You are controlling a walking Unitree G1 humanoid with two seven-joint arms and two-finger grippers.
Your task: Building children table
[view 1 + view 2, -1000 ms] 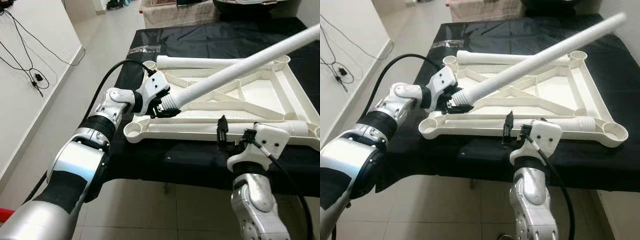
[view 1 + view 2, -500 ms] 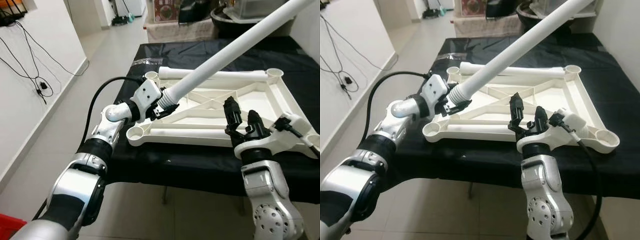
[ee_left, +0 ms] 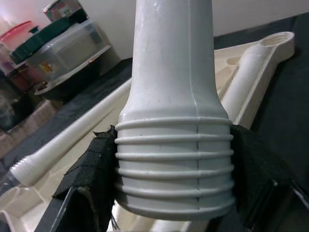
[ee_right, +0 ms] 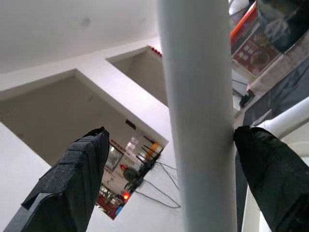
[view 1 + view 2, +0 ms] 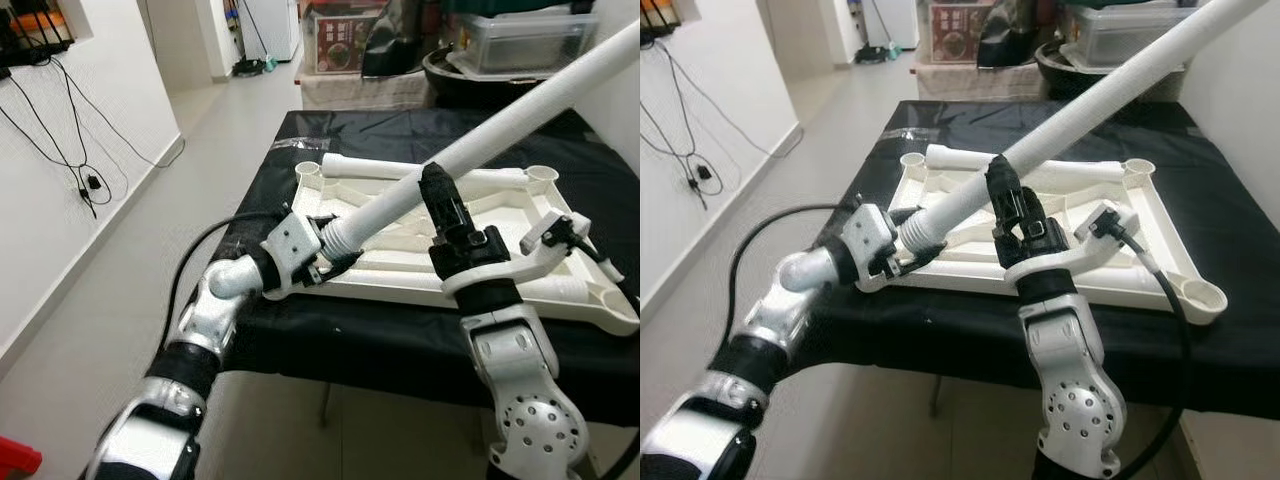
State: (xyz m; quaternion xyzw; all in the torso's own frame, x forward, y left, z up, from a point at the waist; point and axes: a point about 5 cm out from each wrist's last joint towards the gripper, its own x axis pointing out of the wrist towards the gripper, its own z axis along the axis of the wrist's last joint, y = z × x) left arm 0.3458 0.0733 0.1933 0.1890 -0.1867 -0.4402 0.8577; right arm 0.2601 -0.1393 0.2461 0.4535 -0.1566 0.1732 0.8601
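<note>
A white plastic tabletop (image 5: 400,290) lies upside down on the black-covered table (image 5: 330,330). One white leg (image 5: 400,168) rests along its far edge and another (image 5: 585,288) along its near side. My left gripper (image 5: 325,250) is shut on the ribbed, threaded end (image 3: 174,159) of a third long white leg (image 5: 500,115), which slants up to the right over the tabletop. The black pads (image 3: 94,169) press on both sides of the thread. My right gripper (image 5: 440,195) is raised and open, straddling the leg's shaft (image 4: 198,121); one finger (image 4: 270,169) touches it and the other finger (image 4: 72,179) stands apart.
Tiled floor (image 5: 130,260) runs along the table's left side beside a white wall with hanging cables (image 5: 60,150). Bins and boxes (image 5: 520,40) crowd the space behind the table. A red object (image 5: 15,455) sits on the floor at lower left.
My right gripper has risen from the table's front edge, turned upward and come around the slanted leg. The left gripper keeps hold of the threaded end. The camera view has shifted.
</note>
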